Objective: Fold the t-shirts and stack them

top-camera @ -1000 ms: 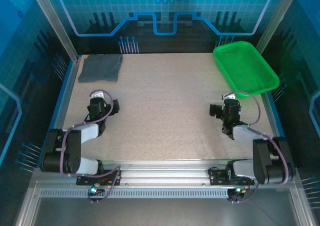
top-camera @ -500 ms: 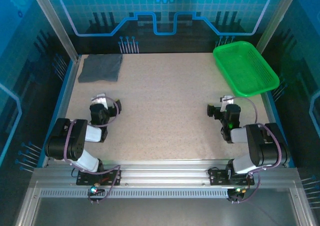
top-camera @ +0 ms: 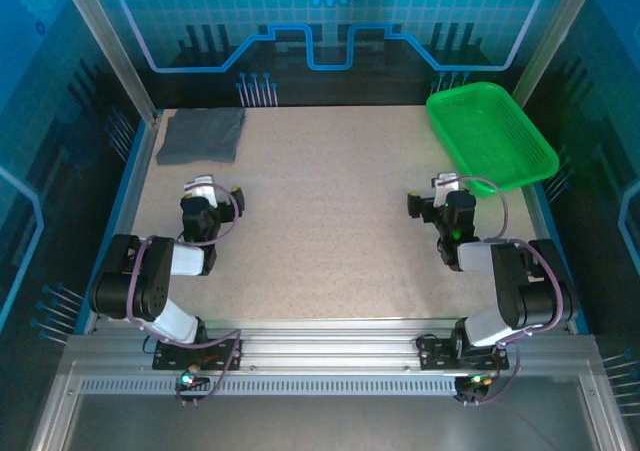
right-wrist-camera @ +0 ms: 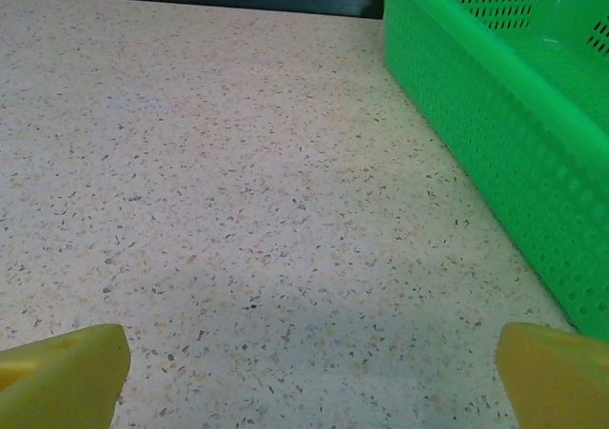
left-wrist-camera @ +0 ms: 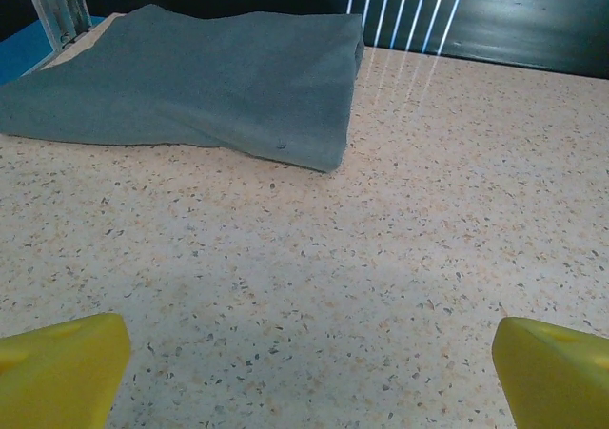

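Observation:
A dark slate-grey t-shirt (top-camera: pixel 200 135) lies folded into a flat rectangle at the table's back left corner; in the left wrist view the t-shirt (left-wrist-camera: pixel 190 82) sits ahead and to the left, its near edge well beyond the fingers. My left gripper (top-camera: pixel 213 193) hovers low over bare table in front of it, open and empty, with only its yellow fingertips (left-wrist-camera: pixel 62 367) showing. My right gripper (top-camera: pixel 430 203) is open and empty too, low over the table just left of the green basket, its yellow fingertips (right-wrist-camera: pixel 62 372) far apart.
A green perforated basket (top-camera: pixel 490 136) stands empty at the back right, and its near wall (right-wrist-camera: pixel 495 115) rises close on the right of the right wrist view. Metal frame posts and a blue rim border the speckled table (top-camera: pixel 330 221).
Both arms have reached slightly forward while their grippers shifted slightly farther from the near edge. The t-shirt and basket have not moved.

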